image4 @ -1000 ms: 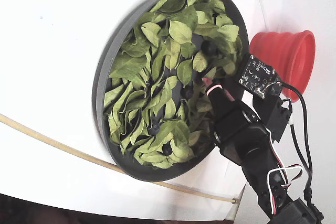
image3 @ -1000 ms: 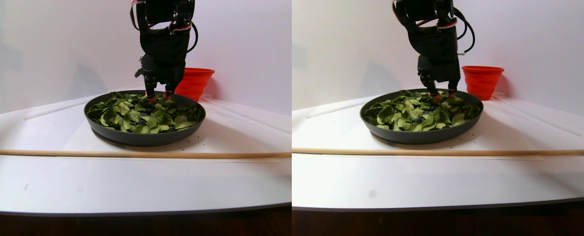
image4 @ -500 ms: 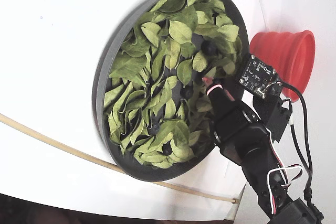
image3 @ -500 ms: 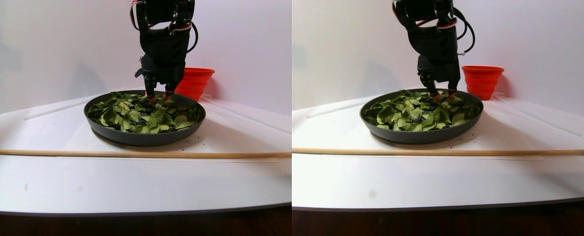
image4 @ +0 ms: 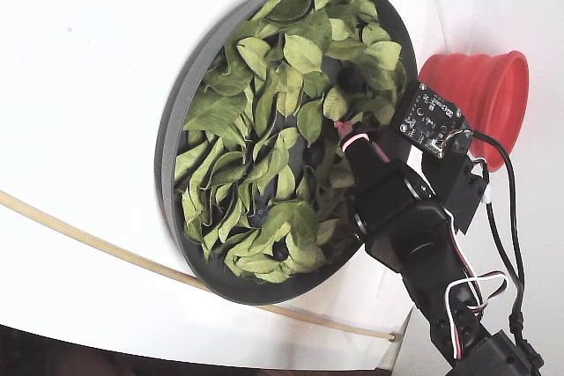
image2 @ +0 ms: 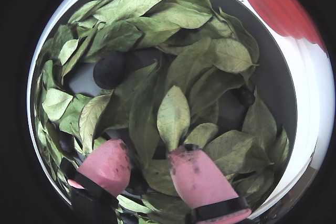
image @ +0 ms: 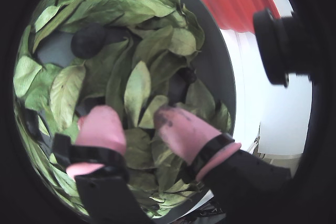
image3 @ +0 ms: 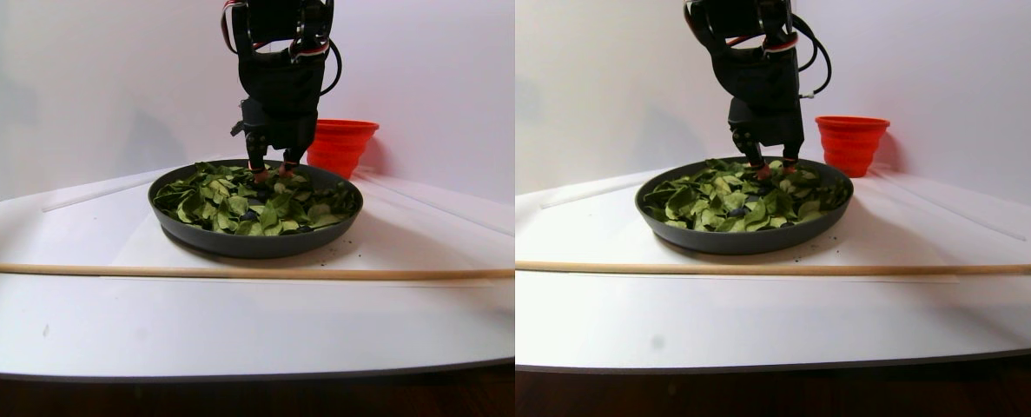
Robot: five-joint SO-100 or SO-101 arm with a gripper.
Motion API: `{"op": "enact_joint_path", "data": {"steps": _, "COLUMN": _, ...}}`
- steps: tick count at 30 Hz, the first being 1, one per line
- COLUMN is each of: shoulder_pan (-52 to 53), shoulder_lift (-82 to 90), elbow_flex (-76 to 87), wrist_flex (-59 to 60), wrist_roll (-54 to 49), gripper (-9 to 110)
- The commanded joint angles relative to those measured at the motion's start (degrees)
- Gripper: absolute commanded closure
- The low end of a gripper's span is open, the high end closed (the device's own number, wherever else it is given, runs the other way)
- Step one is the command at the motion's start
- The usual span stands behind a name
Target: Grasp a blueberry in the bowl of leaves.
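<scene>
Here, the inventory, placed from the bowl (image4: 176,134). Inside it: leaves (image2: 173,114) heaped over the floor, and a blueberry (image2: 108,69) lying bare among them, clear in both wrist views (image: 88,40) and hard to pick out in the stereo pair. A fixed view shows other dark berries (image4: 280,251) tucked between leaves near the rim, as the wrist views do. Gripper (image2: 149,163): pink fingers (image: 102,127) spread apart, tips down on the leaves with nothing between them; the blueberry sits well beyond the tips, leaves lying between. Just outside the bowl: a red cup (image4: 480,94), ribbed, upright in the stereo pair (image3: 341,143). Across the white table (image3: 220,321) in front of the bowl: a thin wooden rod (image3: 176,271). On the arm: a small circuit board (image4: 430,121); its markings cannot be read.
</scene>
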Motion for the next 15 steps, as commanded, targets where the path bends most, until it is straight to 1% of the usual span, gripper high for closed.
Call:
{"op": "enact_joint_path", "data": {"steps": 1, "shoulder_pan": -0.44, "shoulder_lift": 3.16, "elbow_flex": -0.09, "wrist_flex": -1.05, "wrist_roll": 0.79, "gripper": 87}}
{"op": "enact_joint_path", "data": {"steps": 15, "shoulder_pan": -1.23, "shoulder_lift": 4.31, "elbow_flex": 2.9, "wrist_flex": -1.05, "wrist_roll": 1.76, "gripper": 87}}
